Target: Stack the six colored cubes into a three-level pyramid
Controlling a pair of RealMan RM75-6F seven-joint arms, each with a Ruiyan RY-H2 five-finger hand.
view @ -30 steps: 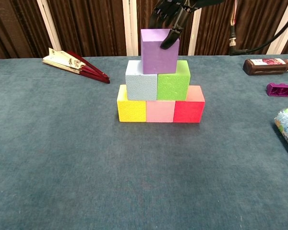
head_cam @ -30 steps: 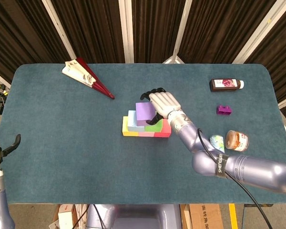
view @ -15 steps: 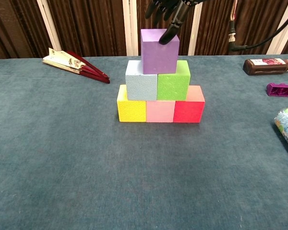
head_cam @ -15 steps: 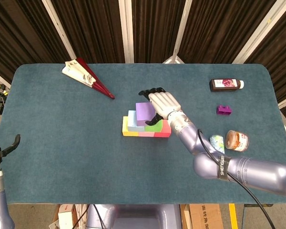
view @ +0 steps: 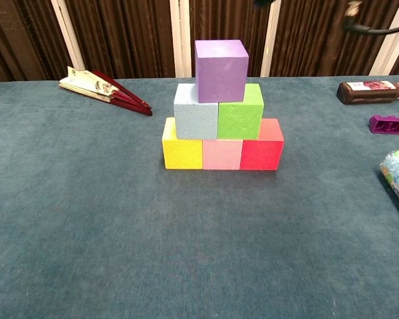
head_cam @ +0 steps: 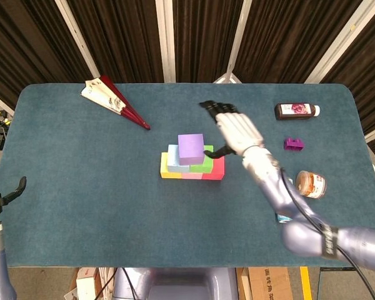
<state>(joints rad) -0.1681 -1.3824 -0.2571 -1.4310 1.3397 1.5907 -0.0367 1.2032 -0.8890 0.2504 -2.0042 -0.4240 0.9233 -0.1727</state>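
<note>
Your right hand (head_cam: 237,130) hangs just right of the pyramid, fingers spread and holding nothing, apart from the cubes. The purple foam cube (view: 221,70) sits on top, straddling the light-blue cube (view: 195,111) and green cube (view: 241,111); these rest on the yellow cube (view: 182,153), pink cube (view: 221,155) and red cube (view: 261,149). All three levels look built; I judge that only withdrawing is left. Your left hand (head_cam: 11,190) idles at the table edge, open and empty.

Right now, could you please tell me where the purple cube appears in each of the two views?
Head view: purple cube sits just left of centre, topping the pyramid.
Chest view: purple cube is at upper centre, resting on the light blue cube and green cube.
Shared landmark: the folded fan, left of it.
</note>
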